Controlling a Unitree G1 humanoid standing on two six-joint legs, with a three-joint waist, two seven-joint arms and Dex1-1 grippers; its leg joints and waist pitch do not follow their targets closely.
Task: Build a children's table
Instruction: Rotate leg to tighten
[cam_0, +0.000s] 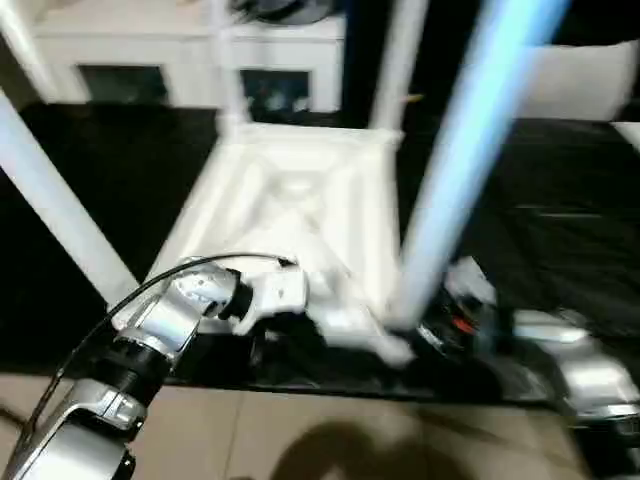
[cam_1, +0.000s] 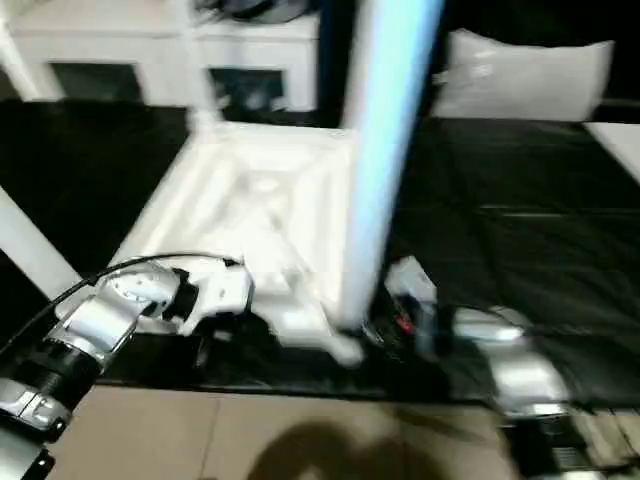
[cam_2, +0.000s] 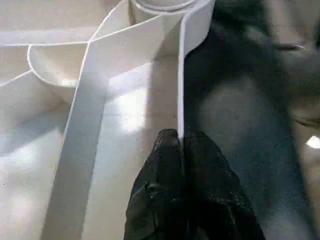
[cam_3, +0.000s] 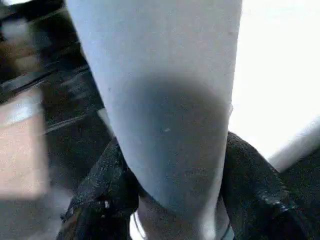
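Left wrist view has my left gripper (cam_2: 182, 145) pinched narrow on the thin rim wall of the top (cam_2: 50, 165), which lies ribs-up on a black mat (cam_0: 560, 230), its near edge at the mat's front edge. My right gripper (cam_3: 170, 210) clasps the leg (cam_0: 470, 140) low down, a finger (cam_3: 250, 185) on each side, at the top's near right corner. Other legs stand at the far corners and one (cam_0: 50, 200) leans at the left.

I think the leg's foot sits in the corner socket, though blur hides the joint. If it isn't seated, letting go could tip it toward me. The leg leans, so pushing down could jam it or slide the top off the front edge, and my left pinch on that thin wall might slip.

I can read no writing anywhere.
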